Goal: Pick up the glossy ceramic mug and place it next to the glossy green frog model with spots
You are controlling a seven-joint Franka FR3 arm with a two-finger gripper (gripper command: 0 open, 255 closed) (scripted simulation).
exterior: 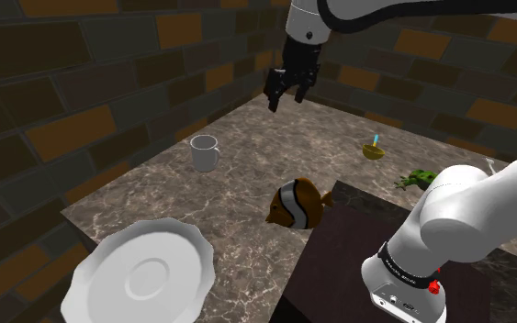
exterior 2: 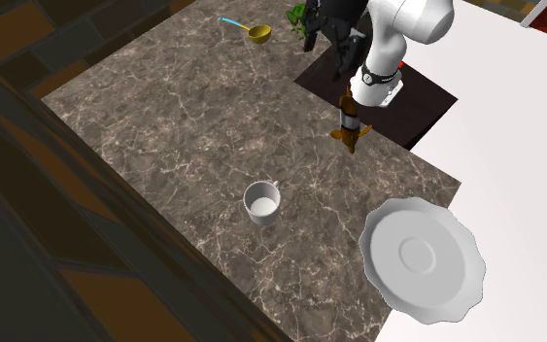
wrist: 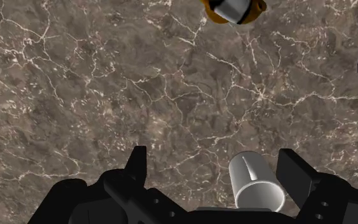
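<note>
Black two-finger gripper point(exterior: 286, 99): fingers point(wrist: 138, 167) spread wide, nothing clasped. It hangs in the air over the brown veined marble countertop point(exterior: 247, 174), tips pointing down.

White glossy mug point(exterior: 205, 152): upright on the countertop, mouth up, not held. In the wrist view the mug point(wrist: 255, 184) sits in the gap between the fingers, much nearer one finger than the other and touching neither. In the shoulder view it stands lower than the fingertips, off to the shoulder view's left of them.

Green frog model point(exterior: 419, 179): on the countertop, well apart from the fingers and the mug, just beside the dark box stand point(exterior: 357, 248).

Orange, white and black clownfish figure point(exterior: 297, 204): on the countertop, out ahead of the fingertips, touching the stand's corner.

White scalloped plate point(exterior: 141, 275): well apart from the fingers, out beyond the finger nearest the mug.

Small yellow bowl with a blue stick point(exterior: 374, 150): near the frog model, well apart from the fingers.
</note>
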